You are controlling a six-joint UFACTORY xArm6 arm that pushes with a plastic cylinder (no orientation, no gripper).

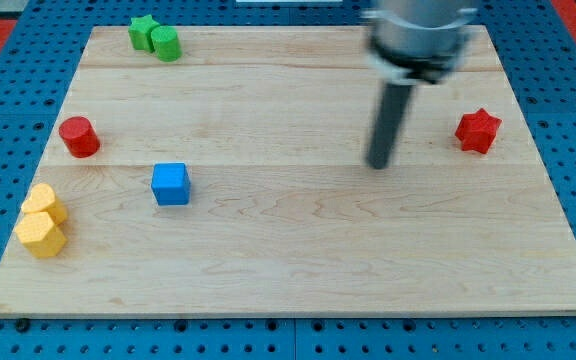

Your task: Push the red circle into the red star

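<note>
The red circle (79,136) sits near the board's left edge. The red star (478,130) sits near the right edge, at about the same height in the view. My tip (378,165) rests on the board between them, well to the right of centre. It is about a hundred pixels left of the red star and far from the red circle. It touches no block.
A blue cube (171,184) lies right of and below the red circle. Two yellow blocks (42,222) touch each other at the lower left. A green star (143,32) and a green cylinder (166,43) touch at the top left. The wooden board (288,270) lies on a blue pegboard.
</note>
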